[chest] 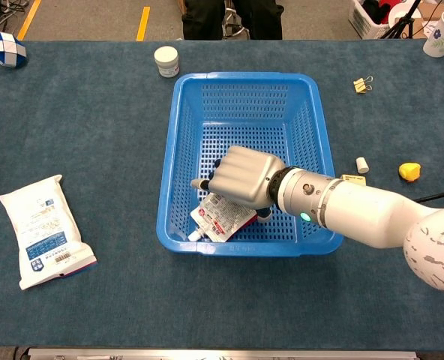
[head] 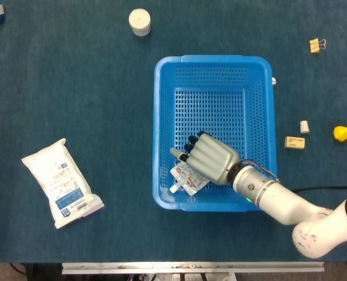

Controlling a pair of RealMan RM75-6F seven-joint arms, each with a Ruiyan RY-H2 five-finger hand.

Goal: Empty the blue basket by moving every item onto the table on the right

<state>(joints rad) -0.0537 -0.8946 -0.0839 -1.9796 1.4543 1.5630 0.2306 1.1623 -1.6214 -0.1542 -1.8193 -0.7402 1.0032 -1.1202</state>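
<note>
My right hand is reaching down into the blue basket. It is lying palm down on top of a small pouch, with the fingers pointing toward the basket's left wall. I cannot tell if the fingers are gripping the pouch or only resting on it, because the back of my hand is hiding them.

The pouch is lying flat on the basket floor, in the near left corner. It is white with red and gray print on it. A little white spout is sticking out at one corner, pointing at the near wall. My hand is covering the far part of the pouch.

The basket is sitting in the middle of the dark blue table. It is full of small holes.

To the right of the basket, a small white block, a tiny white cap and a yellow thing are lying on the table.
</note>
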